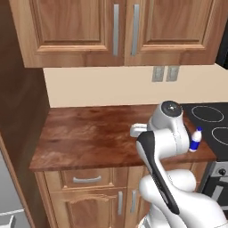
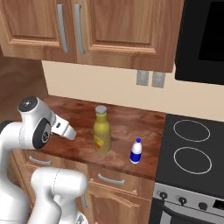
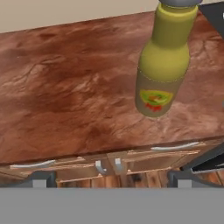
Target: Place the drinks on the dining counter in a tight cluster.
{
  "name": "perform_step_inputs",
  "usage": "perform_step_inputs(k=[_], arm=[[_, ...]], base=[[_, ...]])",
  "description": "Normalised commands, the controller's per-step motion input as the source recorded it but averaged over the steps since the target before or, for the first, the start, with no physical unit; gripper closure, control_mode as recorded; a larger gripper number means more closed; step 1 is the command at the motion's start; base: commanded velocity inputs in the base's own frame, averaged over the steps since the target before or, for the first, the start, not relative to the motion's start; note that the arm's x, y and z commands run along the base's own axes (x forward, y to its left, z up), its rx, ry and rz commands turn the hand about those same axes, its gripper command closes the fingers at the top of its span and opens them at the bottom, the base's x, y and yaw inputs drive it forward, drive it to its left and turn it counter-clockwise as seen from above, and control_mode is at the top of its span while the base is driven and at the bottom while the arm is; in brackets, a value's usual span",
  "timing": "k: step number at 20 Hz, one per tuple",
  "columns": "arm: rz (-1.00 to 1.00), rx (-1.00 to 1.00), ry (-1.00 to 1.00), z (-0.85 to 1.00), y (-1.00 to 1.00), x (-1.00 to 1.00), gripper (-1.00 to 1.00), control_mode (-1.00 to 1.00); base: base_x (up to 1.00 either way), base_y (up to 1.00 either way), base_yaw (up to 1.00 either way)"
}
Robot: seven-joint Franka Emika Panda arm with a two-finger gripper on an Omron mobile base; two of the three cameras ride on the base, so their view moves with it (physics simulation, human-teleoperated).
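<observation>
On the counter (image 2: 127, 127) by the stove, the olive-yellow bottle (image 2: 101, 131) stands upright, the small white bottle (image 2: 136, 152) near it. End effector (image 3: 112, 177) is spread wide, holding nothing. Bottle looks rigid, tall, tippy, likely slick; grip the body at the label, not the neck.

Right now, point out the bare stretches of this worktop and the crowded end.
Free: the broad left stretch of the worktop, bordered by the beige wall behind, the side panel at left and the olive-yellow bottle at right. Crowded: the stove end, where the small white bottle stands between that bottle and the cooktop, near the front edge.
</observation>
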Motion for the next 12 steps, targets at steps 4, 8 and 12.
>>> perform_step_inputs(k=[4, 8, 12], arm=[[0.0, 0.0, 0.0, 0.0, 0.0, 0.0, -1.0, 1.0], [0.0, 0.0, 0.0, 0.0, 0.0, 0.0, -1.0, 1.0], [0.0, 0.0, 0.0, 0.0, 0.0, 0.0, -1.0, 1.0]], base=[[0.27, 0.0, -0.23], [0.33, 0.01, -0.2], [0.39, 0.0, -0.06]])
